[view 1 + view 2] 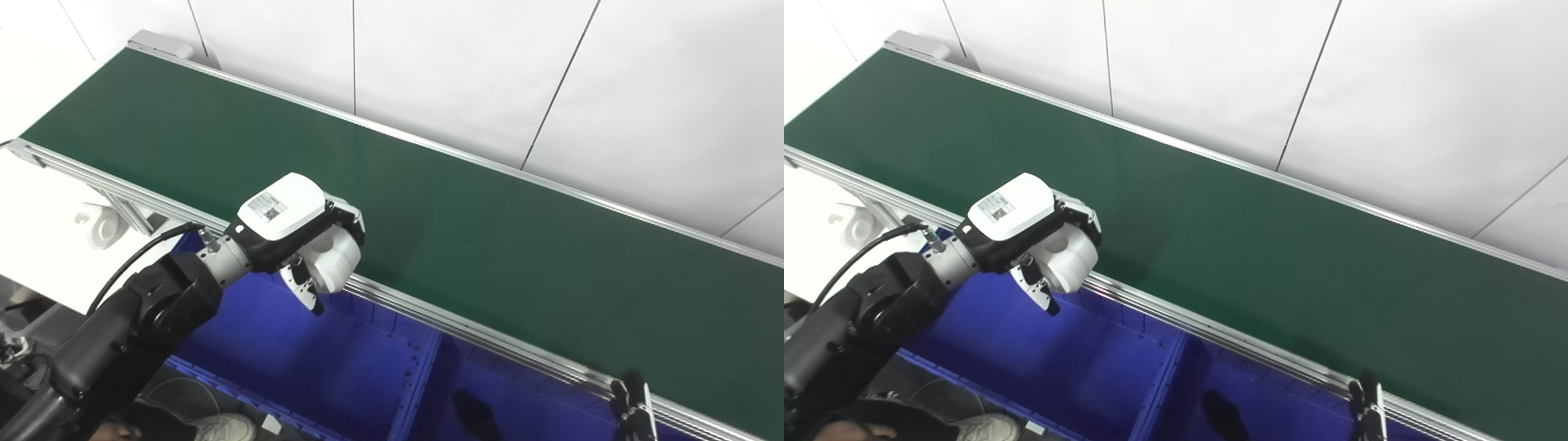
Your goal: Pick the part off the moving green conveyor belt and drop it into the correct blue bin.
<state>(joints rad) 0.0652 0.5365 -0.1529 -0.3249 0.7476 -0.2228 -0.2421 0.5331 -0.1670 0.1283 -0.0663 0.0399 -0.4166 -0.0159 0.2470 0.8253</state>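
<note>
My left hand (pixel 288 229) is shut on a white cylindrical part (pixel 335 257). It holds the part above the near metal rail (pixel 429 315) of the green conveyor belt (pixel 459 233), right over the back edge of the left blue bin (pixel 294 361). The same hand (pixel 1020 223) and part (pixel 1067 254) show in the right eye view. The belt surface carries nothing in view. Only the dark fingertips of my right hand (pixel 634 407) show at the bottom right, by the rail; its state is hidden.
A second blue bin (pixel 520 398) lies to the right of a divider wall (pixel 416 380) and holds a dark object (pixel 474 413). A white part (pixel 104 223) lies on the white table at left. A shoe (pixel 226 425) shows at the bottom.
</note>
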